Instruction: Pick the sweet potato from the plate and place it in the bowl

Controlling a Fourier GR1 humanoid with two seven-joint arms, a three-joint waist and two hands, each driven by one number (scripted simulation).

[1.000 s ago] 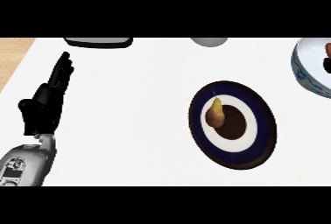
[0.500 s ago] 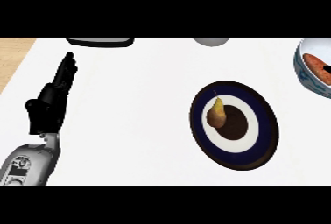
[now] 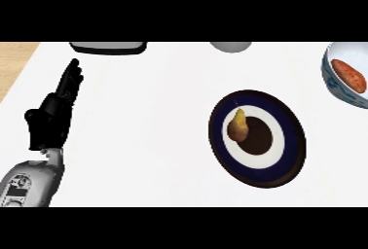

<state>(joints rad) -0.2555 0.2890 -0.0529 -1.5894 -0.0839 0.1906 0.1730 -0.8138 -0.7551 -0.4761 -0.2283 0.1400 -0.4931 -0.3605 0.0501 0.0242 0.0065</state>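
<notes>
Plate sat right of centre, well apart from our left hand, which rested at the left edge with fingers straight and holding nothing. A pear-shaped fruit lay upright on it. An orange item, seemingly the sweet potato, lay in the bowl far right.

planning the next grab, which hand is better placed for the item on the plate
Probably right: the plate with its pear-shaped item lies right of centre, the bowl at the right edge. The left hand rests open far left; the right hand is out of view.
</notes>
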